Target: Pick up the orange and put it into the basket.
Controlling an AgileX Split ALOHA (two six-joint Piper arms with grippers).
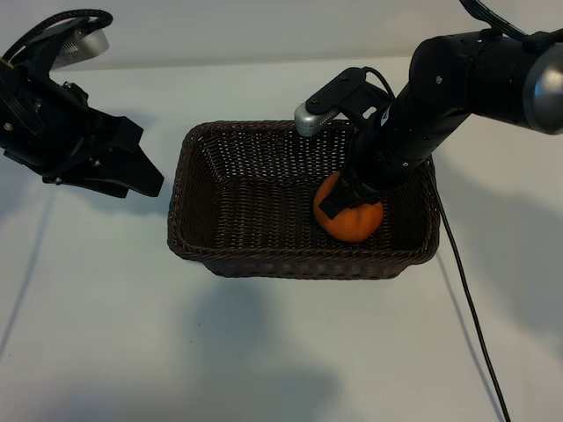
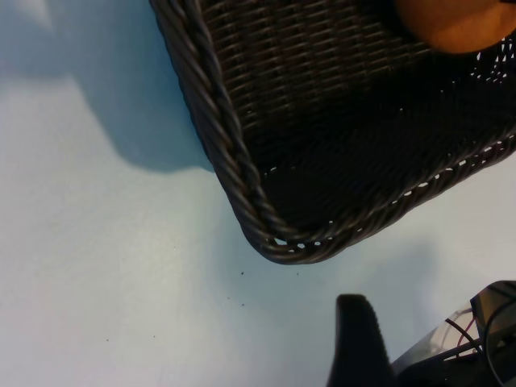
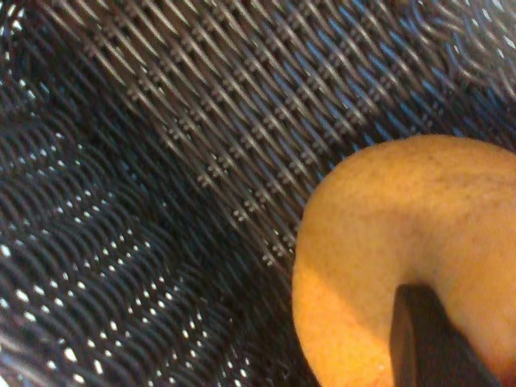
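The orange (image 1: 354, 221) is inside the dark woven basket (image 1: 299, 265), toward its right end, low over the floor; I cannot tell whether it rests on the weave. My right gripper (image 1: 339, 199) reaches down into the basket and is shut on the top of the orange. In the right wrist view one dark finger (image 3: 427, 339) lies against the orange (image 3: 403, 242), with the basket floor (image 3: 161, 161) behind it. My left gripper (image 1: 145, 176) hangs open and empty over the table, left of the basket. Its wrist view shows one finger (image 2: 359, 339), a basket corner (image 2: 242, 185) and the orange's edge (image 2: 455, 24).
The basket stands in the middle of a white table (image 1: 264, 352). A black cable (image 1: 471, 308) runs down the table at the basket's right. The right arm's body (image 1: 457, 79) leans over the basket's far right corner.
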